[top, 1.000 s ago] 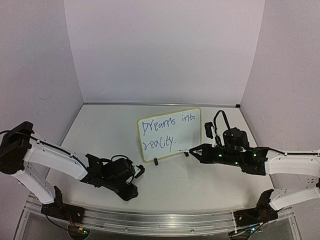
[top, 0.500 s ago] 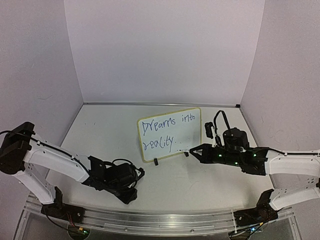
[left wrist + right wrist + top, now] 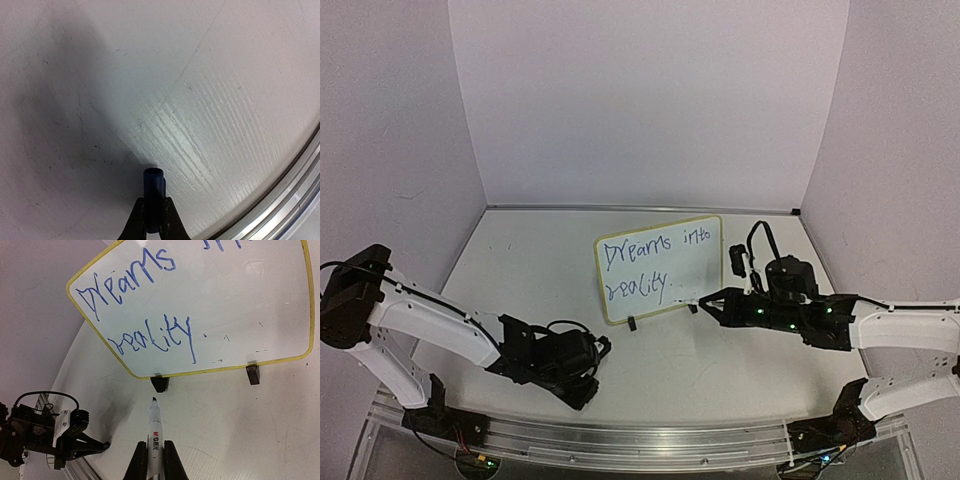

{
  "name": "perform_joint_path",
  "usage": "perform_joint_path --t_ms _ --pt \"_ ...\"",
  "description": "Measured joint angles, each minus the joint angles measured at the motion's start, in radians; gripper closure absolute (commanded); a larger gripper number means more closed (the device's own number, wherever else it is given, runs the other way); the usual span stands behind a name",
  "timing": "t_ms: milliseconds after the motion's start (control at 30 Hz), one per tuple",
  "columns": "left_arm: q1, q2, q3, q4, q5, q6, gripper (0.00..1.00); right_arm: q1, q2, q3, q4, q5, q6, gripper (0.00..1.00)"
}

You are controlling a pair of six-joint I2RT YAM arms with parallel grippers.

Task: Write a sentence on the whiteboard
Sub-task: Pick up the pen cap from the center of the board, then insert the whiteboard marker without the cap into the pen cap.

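Observation:
The whiteboard [image 3: 660, 268] stands upright mid-table on two black clip feet, yellow-framed. The sentence [image 3: 652, 262] in blue script reads "Dreams into reality." in two lines; it also shows in the right wrist view [image 3: 150, 305]. My right gripper [image 3: 712, 303] is shut on a white marker [image 3: 154, 435], uncapped, its tip pointing at the board's lower edge near a clip foot [image 3: 159, 383], not touching the board. My left gripper [image 3: 600, 346] is low over the table at the front left, shut on a blue marker cap [image 3: 153, 195].
The table's metal front rail [image 3: 285, 200] runs close to the left gripper. Grey walls enclose the table on three sides. A small black object [image 3: 737, 259] lies behind the board's right end.
The left gripper has drawn slightly back toward the front edge and lower. The right arm and the board have not moved.

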Motion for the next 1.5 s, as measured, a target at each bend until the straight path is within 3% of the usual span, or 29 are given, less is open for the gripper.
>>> perform_joint_path --t_ms 233,500,733,900,1500 --pt "-0.005 -0.007 0.001 -0.010 -0.018 0.005 1.00 -0.015 -0.016 0.001 -0.043 -0.080 -0.009 1.00" --pt "-0.005 -0.037 0.001 -0.025 -0.074 0.057 1.00 -0.167 -0.002 0.035 -0.086 -0.394 -0.015 1.00" --pt "-0.005 -0.158 0.000 0.092 -0.060 0.157 1.00 -0.173 0.166 0.130 -0.091 -0.693 -0.022 1.00" --pt "-0.005 -0.189 0.000 0.169 0.011 0.214 1.00 -0.173 0.233 0.171 -0.108 -0.821 -0.021 1.00" --pt "-0.005 -0.208 -0.034 0.271 0.140 0.248 1.00 -0.066 0.417 0.262 -0.121 -0.925 -0.024 1.00"
